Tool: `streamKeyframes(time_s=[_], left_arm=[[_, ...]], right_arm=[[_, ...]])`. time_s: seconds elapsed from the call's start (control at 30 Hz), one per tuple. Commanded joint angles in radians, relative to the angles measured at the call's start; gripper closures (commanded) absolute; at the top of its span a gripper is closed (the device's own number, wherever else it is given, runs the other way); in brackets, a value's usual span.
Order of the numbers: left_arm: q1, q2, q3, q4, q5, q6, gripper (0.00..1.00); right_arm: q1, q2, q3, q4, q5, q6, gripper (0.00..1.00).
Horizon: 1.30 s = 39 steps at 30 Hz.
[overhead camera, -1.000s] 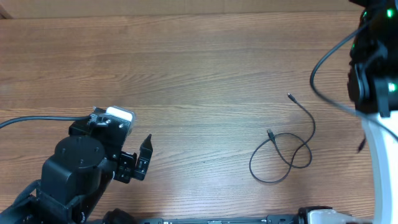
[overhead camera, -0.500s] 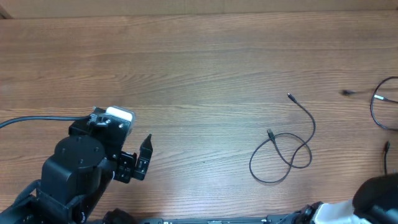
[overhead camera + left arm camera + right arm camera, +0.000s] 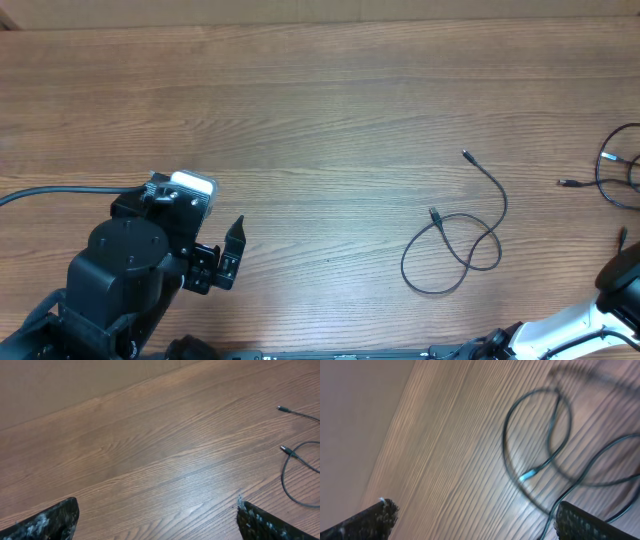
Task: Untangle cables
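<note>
One thin black cable (image 3: 452,252) lies in a loose loop on the wooden table right of centre, its plug ends (image 3: 465,154) spread apart. A second black cable (image 3: 620,170) lies at the right edge, partly cut off by the frame. My left gripper (image 3: 230,252) rests open at the lower left, far from both. Its wrist view shows the open left gripper (image 3: 157,510) over bare wood, with the looped cable (image 3: 292,472) off to the right. My right gripper (image 3: 476,510) is open above the blurred loops of the second cable (image 3: 535,435), holding nothing.
The left arm's thick black lead (image 3: 50,192) runs off the left edge. The right arm (image 3: 622,280) fills the bottom right corner. The table's far edge (image 3: 300,22) runs along the top.
The right arm swung from the upper right edge down to the bottom right corner. Its gripper opened, and the second cable now lies on the table at the right edge. The left arm is still.
</note>
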Motion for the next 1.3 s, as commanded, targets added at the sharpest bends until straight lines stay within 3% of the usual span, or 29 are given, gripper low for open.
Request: streamKeyframes(time_s=[0.0, 0.17, 0.33, 0.53, 0.83, 1.0, 1.13, 1.27], left_arm=[[0.004, 0.002, 0.009, 0.001, -0.013, 0.014, 0.01], [0.004, 0.002, 0.009, 0.001, -0.013, 0.014, 0.00], [0.004, 0.002, 0.009, 0.001, -0.013, 0.014, 0.00], [0.004, 0.002, 0.009, 0.001, -0.013, 0.014, 0.00], [0.004, 0.002, 0.009, 0.001, -0.013, 0.014, 0.00], [0.004, 0.002, 0.009, 0.001, -0.013, 0.014, 0.00], [0.004, 0.002, 0.009, 0.001, -0.013, 0.014, 0.00], [0.004, 0.002, 0.009, 0.001, -0.013, 0.014, 0.00]], right_arm=[[0.030, -0.011, 0.010, -0.054, -0.117, 0.000, 0.00], [0.093, -0.011, 0.010, -0.253, -0.168, -0.015, 0.00], [0.189, -0.011, 0.009, -0.499, -0.161, -0.132, 0.00], [0.303, -0.038, 0.009, -0.650, 0.056, 0.063, 0.00], [0.428, -0.321, -0.066, -0.665, 0.140, 0.119, 0.00], [0.473, -0.557, -0.382, -0.594, 0.141, 0.200, 0.00], [0.545, -0.636, -0.589, -0.527, -0.022, 0.215, 0.00], [0.676, -0.649, -0.783, -0.431, 0.011, 0.343, 0.00]])
